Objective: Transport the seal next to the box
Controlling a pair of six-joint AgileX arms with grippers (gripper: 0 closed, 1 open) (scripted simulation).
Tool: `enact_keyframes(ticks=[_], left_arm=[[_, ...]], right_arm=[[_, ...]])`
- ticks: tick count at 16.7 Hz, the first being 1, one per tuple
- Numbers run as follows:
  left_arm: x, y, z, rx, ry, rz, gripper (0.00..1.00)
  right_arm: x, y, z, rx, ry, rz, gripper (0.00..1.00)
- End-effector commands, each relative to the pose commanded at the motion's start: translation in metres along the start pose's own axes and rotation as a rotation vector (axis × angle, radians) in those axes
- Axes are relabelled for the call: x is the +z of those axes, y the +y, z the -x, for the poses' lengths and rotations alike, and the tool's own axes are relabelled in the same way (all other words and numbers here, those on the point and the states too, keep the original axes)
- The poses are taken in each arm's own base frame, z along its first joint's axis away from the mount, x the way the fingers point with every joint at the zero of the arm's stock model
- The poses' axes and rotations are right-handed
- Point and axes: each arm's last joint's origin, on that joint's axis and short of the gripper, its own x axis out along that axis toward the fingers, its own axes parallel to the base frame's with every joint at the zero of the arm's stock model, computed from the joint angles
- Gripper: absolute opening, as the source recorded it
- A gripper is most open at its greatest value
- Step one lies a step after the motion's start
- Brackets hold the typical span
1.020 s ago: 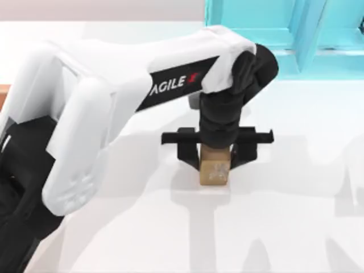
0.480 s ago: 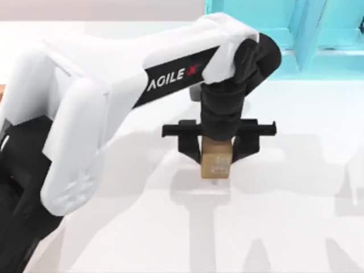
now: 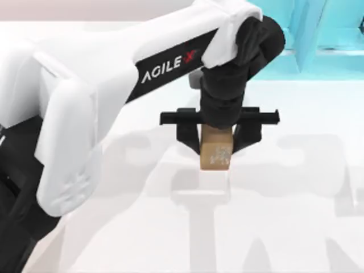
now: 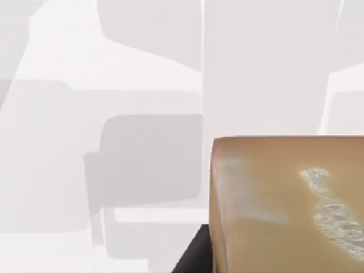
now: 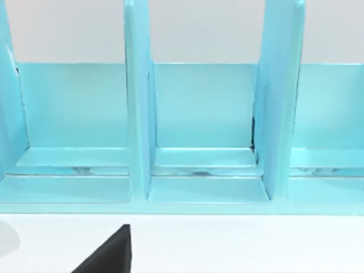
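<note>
Holding seal [image 3: 215,155] in left tool [image 3: 218,149], clamped shut mid-frame above desk [image 3: 296,227]; thin grip, could slip in transit.

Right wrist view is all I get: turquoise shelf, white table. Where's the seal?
Observer: The seal sits between the fingers of the left gripper, mid-table in the top view.
Operator: Is the grip closed on it?
Observer: Yes, a finger presses each side; the left wrist view shows the seal's marked face close up.
Operator: Is it off the table?
Observer: It looks lifted: the left wrist view shows table and shadows beyond the seal's edge.
Operator: How near is my shelf?
Observer: The shelf stands at the table's far right, beyond the seal.
</note>
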Motion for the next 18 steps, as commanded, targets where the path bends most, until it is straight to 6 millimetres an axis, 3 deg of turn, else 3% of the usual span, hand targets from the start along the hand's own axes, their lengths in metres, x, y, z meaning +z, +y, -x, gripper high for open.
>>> enact_keyframes(ticks=[2, 4, 9, 14, 16, 18], left_arm=[[0.002, 0.006, 0.003, -0.002, -0.001, 0.000, 0.00], [0.009, 0.028, 0.015, -0.007, -0.006, 0.001, 0.00], [0.021, 0.123, 0.057, -0.013, -0.013, 0.007, 0.00], [0.004, 0.215, 0.087, -0.009, -0.010, 0.003, 0.00], [-0.004, 0.235, 0.092, -0.007, -0.006, 0.001, 0.00], [-0.006, 0.239, 0.093, -0.006, -0.005, 0.001, 0.00]], right_arm=[[0.000, 0.000, 0.000, 0.000, 0.000, 0.000, 1.00], [0.000, 0.000, 0.000, 0.000, 0.000, 0.000, 1.00], [0.000, 0.000, 0.000, 0.000, 0.000, 0.000, 1.00], [0.000, 0.000, 0.000, 0.000, 0.000, 0.000, 1.00], [0.000, 0.000, 0.000, 0.000, 0.000, 0.000, 1.00], [0.000, 0.000, 0.000, 0.000, 0.000, 0.000, 1.00]])
